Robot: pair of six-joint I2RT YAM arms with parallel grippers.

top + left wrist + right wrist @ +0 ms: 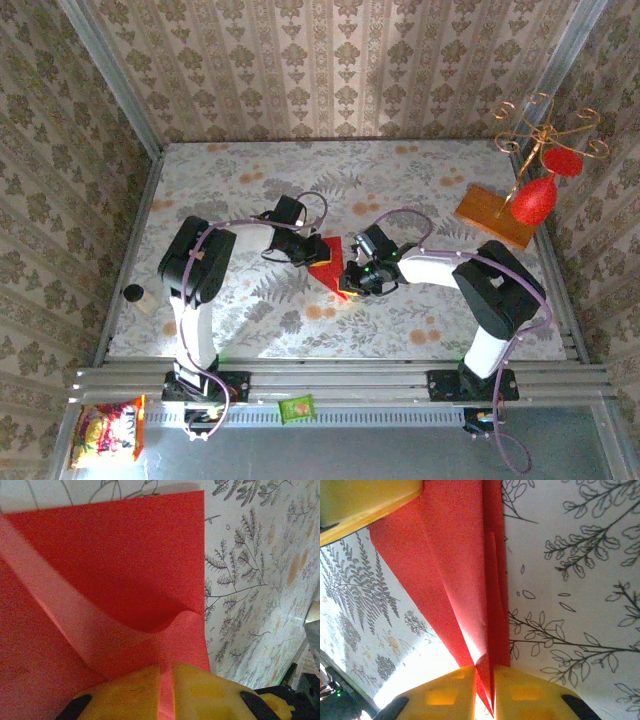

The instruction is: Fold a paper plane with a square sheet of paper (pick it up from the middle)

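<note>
Presently, we find the left gripper [166,674] partly open around one edge of the creased red sheet of paper [328,262], which sits mid-way across the floral table [425,310]; the right gripper [484,674] pinches the sheet's folded layers from the opposite side.

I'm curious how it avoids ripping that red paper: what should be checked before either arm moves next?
1. Left gripper closed on the red paper: not yet.
2. Right gripper closed on a folded edge: ok.
3. Paper has slack, not taut: ok, it curls by the left gripper.
4. Creases lined up evenly: cannot tell.
5. Wooden board and red ornament well away from both arms: ok.
</note>
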